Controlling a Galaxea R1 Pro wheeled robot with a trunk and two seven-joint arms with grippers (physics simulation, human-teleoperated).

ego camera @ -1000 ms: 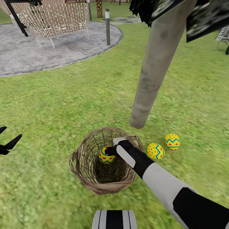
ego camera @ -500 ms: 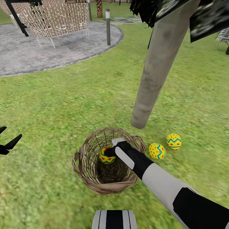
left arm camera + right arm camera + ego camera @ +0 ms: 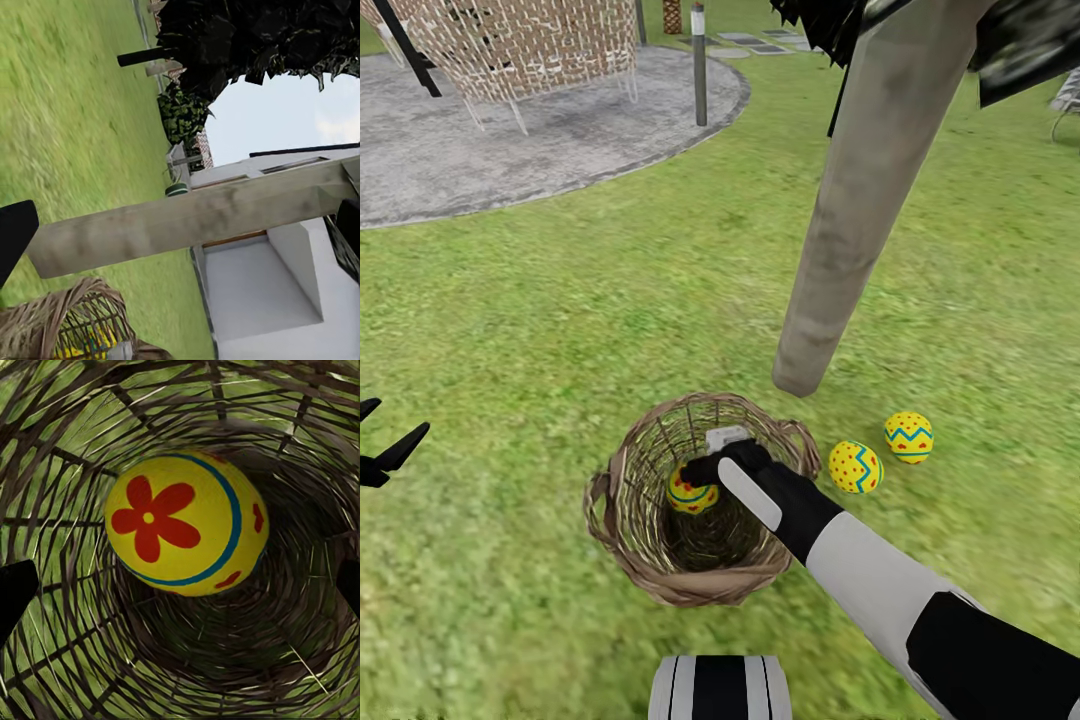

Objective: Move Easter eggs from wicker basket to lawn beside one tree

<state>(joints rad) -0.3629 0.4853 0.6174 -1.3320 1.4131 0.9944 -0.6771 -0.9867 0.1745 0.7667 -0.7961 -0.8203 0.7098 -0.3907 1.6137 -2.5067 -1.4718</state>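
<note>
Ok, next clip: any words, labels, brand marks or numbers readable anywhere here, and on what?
None readable.
The three Easter eggs, one in the wicker basket at and two on the lawn at and, carry only painted dots, zigzags and a flower.
The tree trunk and the right arm bear no marks.

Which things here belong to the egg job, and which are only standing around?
Job:
- egg in basket
- two eggs on lawn
- basket
- tree
- lawn
- right gripper

Standing around:
- paved patch
- post
- net frame
- left gripper
</note>
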